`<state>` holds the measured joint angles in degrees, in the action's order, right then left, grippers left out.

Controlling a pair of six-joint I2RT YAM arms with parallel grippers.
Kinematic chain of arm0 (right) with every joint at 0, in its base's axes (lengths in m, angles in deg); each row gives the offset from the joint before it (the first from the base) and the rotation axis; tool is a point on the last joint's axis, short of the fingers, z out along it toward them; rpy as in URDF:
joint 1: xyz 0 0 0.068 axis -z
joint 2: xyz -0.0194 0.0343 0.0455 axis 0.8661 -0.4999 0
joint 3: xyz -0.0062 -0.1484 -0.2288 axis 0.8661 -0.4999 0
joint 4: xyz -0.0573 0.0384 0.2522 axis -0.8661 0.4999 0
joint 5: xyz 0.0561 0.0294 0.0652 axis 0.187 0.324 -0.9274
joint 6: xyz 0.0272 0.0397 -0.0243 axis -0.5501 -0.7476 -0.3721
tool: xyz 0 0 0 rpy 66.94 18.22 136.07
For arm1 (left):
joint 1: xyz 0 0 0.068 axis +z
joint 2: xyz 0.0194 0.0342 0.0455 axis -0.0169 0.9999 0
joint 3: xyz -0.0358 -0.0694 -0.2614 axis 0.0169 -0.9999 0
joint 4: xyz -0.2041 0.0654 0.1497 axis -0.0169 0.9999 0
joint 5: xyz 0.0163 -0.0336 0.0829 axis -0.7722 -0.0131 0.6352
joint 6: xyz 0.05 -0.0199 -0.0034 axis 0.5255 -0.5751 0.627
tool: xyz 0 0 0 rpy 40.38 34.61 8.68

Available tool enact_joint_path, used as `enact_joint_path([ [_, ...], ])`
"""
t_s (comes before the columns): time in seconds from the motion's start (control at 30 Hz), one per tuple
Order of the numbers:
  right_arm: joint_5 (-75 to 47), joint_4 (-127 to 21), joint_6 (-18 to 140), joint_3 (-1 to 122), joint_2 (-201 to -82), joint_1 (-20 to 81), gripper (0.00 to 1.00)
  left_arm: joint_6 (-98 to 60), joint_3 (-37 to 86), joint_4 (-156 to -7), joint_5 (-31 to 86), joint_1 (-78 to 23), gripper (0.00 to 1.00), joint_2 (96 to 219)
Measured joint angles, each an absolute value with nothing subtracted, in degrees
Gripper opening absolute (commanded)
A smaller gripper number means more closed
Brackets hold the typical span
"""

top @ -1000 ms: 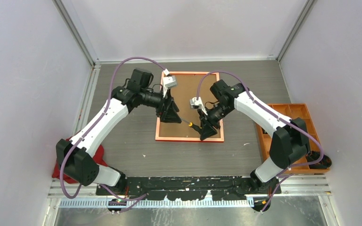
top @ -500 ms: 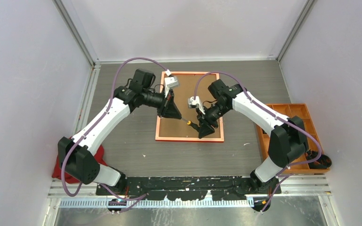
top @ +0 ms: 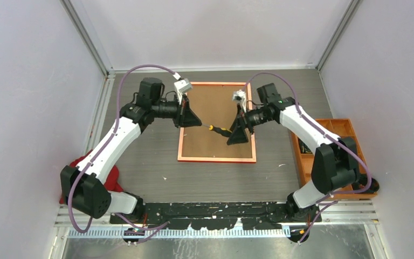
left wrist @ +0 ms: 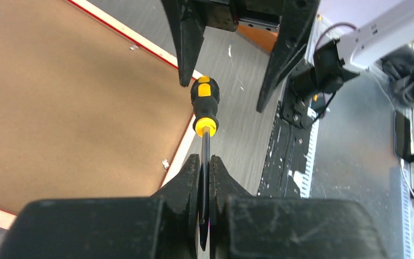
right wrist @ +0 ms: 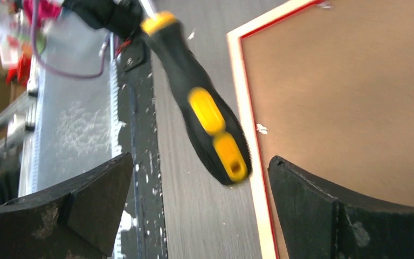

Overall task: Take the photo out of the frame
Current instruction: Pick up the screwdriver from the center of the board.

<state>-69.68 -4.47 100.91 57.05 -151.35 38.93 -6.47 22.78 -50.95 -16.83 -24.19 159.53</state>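
Note:
The frame [top: 217,159] lies face down on the table, its brown backing board [top: 215,113] up; the photo is hidden under it. A black-and-yellow screwdriver [top: 219,129] hangs level above the board. My left gripper [top: 198,124] is shut on its metal shaft [left wrist: 206,148], the handle [left wrist: 205,102] pointing away. My right gripper [top: 233,131] stands open around the handle's end [right wrist: 215,135], its fingers [right wrist: 86,189] apart from it on both sides. The frame's rim [right wrist: 246,108] and board [right wrist: 345,97] show below the handle.
An orange compartment tray [top: 350,129] sits at the table's right edge beside the right arm. A red object [top: 71,189] lies by the left arm's base. White walls close the table in on three sides.
The left gripper closed on the screwdriver's shaft and shifted slightly away. The right gripper let go of the handle, opened wide and shifted away.

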Motion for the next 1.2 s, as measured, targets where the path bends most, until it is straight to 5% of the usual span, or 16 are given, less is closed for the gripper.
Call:
enact_joint_path([
  [0.2,-66.4,-42.4,65.4,40.9,-144.4,47.0,1.00,-13.9,20.7,-59.2,-16.8,-21.5,0.00,158.0],
  [0.67,-69.3,-92.5,17.4,34.7,-145.8,49.8,1.00,-36.1,11.2,-85.3,-16.6,-19.0,0.00,157.3],
  [0.93,-69.6,-105.8,6.6,33.6,-148.3,48.8,1.00,-43.9,6.9,-95.0,-15.9,-18.5,0.00,157.3],
  [1.2,-72.2,-100.5,11.3,34.3,-148.5,49.4,0.96,-45.2,3.7,-96.6,-13.8,-18.6,0.00,155.8],
])
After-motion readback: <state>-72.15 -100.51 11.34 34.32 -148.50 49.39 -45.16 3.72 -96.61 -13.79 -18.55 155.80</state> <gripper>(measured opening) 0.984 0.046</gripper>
